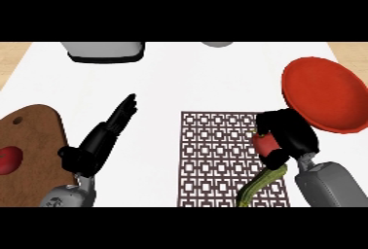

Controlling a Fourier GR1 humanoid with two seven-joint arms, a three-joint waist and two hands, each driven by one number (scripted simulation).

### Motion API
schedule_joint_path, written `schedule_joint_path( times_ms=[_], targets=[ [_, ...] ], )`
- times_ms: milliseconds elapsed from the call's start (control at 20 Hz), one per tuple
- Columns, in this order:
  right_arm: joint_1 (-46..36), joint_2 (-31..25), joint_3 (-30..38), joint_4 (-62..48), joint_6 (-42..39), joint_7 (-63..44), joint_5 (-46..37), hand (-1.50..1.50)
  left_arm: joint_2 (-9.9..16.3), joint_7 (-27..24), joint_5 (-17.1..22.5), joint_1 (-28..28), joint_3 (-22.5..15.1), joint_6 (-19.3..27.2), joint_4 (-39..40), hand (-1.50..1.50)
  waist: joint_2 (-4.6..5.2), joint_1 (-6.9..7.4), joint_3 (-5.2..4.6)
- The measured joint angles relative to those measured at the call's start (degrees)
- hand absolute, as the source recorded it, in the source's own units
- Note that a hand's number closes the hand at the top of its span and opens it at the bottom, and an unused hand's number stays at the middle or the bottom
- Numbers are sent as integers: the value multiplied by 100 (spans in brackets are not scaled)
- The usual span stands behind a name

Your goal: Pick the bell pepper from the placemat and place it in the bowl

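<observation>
Two black hands are showing over the white bench [194, 82]. One, the right hand [287, 133], is curling its fingers [277, 158] around a red bell pepper [266, 144], which is sitting at the right edge of a dark brown patterned rectangular placemat [215, 160]; whether the pepper is touching the mat or lifted off it cannot be told. Just below the pepper, a long green curved vegetable [262, 185] is lying on the mat, partly hidden by the black right hand. A round red bowl [321, 93] is standing just beyond the right hand, at the bench's right side, and the hand is overlapping its lower rim. At the left, the left hand [101, 141] is holding its fingers straight and pointing up and away, gripping nothing. Beside it, a brown wooden cutting board [32, 131] is lying at the left edge, carrying a red round item [9, 159]. A grey appliance [104, 51] is standing at the far edge.
</observation>
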State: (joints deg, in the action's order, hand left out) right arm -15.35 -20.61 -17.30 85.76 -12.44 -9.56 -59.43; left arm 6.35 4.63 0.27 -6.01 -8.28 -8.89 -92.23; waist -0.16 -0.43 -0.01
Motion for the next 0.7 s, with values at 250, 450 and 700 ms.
schedule_joint_path(
  times_ms=[250, 450, 700],
  targets=[
    [-56, 50, 667, 891, 324, -54, 421, 150, -38, 28, -39, 15, -12, 31, 6, 0, -8, -34, 1],
    [-87, 258, 1256, 1380, 479, -121, 998, 150, -25, 46, 2, 6, 29, -18, 35, 0, -5, -24, 1],
    [-276, 231, 1960, 1399, 434, -178, 1470, 150, -7, -22, 12, 33, 76, -114, 23, 0, 6, 24, -1]
  ],
)
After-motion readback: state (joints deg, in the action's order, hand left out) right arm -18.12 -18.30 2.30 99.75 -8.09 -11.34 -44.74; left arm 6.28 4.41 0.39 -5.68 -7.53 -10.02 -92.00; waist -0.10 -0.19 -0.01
